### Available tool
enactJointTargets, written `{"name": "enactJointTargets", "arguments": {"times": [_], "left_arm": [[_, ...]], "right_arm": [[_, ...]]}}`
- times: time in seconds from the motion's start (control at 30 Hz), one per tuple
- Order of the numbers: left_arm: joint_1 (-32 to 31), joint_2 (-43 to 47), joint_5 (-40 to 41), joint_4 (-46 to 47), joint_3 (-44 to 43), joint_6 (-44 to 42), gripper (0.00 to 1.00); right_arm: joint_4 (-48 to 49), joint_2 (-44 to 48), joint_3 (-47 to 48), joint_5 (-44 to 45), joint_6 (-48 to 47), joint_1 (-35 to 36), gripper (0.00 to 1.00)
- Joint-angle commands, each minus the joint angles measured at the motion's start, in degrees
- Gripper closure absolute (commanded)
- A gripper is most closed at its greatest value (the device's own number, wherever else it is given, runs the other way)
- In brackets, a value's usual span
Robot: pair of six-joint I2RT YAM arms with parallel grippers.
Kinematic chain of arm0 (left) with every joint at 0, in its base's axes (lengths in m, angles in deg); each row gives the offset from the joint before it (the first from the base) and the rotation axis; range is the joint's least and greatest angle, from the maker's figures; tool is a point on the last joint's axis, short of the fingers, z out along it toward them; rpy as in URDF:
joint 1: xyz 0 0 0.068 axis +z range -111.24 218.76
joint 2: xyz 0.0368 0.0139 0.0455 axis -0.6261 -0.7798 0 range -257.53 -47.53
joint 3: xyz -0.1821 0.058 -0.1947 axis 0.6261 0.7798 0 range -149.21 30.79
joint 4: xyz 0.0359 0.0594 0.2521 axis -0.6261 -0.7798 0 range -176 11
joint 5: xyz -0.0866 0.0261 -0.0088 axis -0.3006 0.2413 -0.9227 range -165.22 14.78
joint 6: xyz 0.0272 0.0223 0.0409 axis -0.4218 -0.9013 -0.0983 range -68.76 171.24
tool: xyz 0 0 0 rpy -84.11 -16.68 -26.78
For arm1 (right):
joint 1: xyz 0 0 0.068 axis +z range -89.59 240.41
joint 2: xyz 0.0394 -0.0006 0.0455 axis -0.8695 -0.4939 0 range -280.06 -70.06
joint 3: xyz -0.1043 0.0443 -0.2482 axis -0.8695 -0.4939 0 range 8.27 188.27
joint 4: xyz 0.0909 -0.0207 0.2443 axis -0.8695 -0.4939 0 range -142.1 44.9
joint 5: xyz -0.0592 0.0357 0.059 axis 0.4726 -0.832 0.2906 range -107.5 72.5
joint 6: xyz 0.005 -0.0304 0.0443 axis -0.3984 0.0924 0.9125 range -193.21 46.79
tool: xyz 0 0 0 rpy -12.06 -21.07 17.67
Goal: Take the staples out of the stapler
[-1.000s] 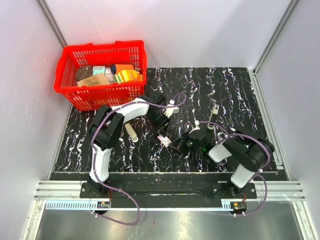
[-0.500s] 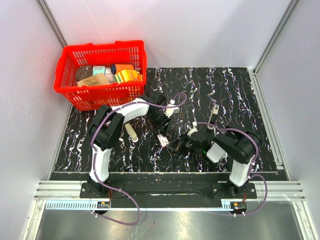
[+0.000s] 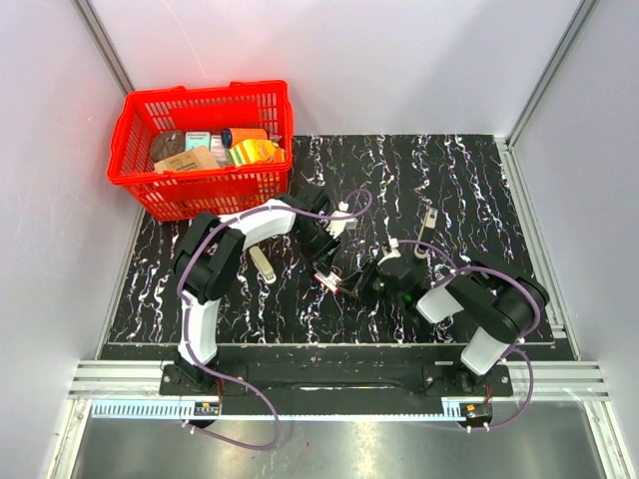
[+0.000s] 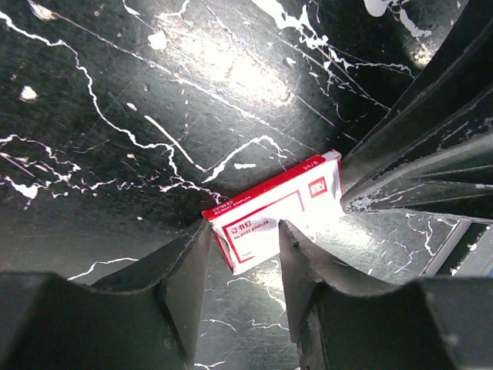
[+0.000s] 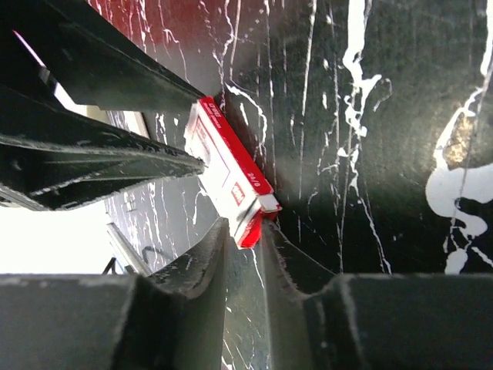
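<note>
The stapler (image 3: 429, 220), small, black and silver, lies on the mat at the right, apart from both grippers. A pale beige strip lies on the mat left of centre. The staples, a flat red-and-white packet (image 3: 329, 280), sit between the two grippers. My left gripper (image 3: 324, 267) has its fingertips against one end of the packet (image 4: 277, 208). My right gripper (image 3: 349, 285) pinches the other end of the packet (image 5: 227, 166) between nearly closed jaws. In the wrist views the left gripper (image 4: 243, 227) and right gripper (image 5: 245, 227) face each other.
A red basket (image 3: 200, 100) with several packaged items stands at the back left of the black marbled mat (image 3: 469, 170). Grey walls close in the left, back and right sides.
The right arm's elbow shifted and came back while its gripper stayed at the packet. The left arm barely moved. The stapler and the pale beige strip have not moved.
</note>
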Motion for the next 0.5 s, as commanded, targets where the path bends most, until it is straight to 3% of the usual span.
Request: {"name": "enactJointTargets", "arguments": {"times": [0.0,0.1,0.4,0.43,0.47], "left_arm": [[-1.43,1.77,-4.85,-3.82,2.43,-0.01,0.54],[-1.43,2.73,-6.34,-4.17,2.96,-0.19,0.48],[-0.82,5.28,-11.45,-6.55,3.67,-3.09,0.39],[-0.20,5.72,-11.01,-6.72,3.06,-2.65,0.37],[0.59,6.33,-10.39,-7.25,1.84,-2.48,0.29]], "right_arm": [[-9.03,2.89,1.35,5.98,-2.65,-1.74,0.65],[-13.51,5.88,1.61,7.56,-3.97,-3.24,0.55],[-30.64,12.83,7.31,6.42,-11.00,-7.02,0.55],[-32.84,13.44,8.11,6.42,-12.75,-7.19,0.54],[-35.39,14.23,8.90,6.42,-13.72,-7.20,0.53]]}}
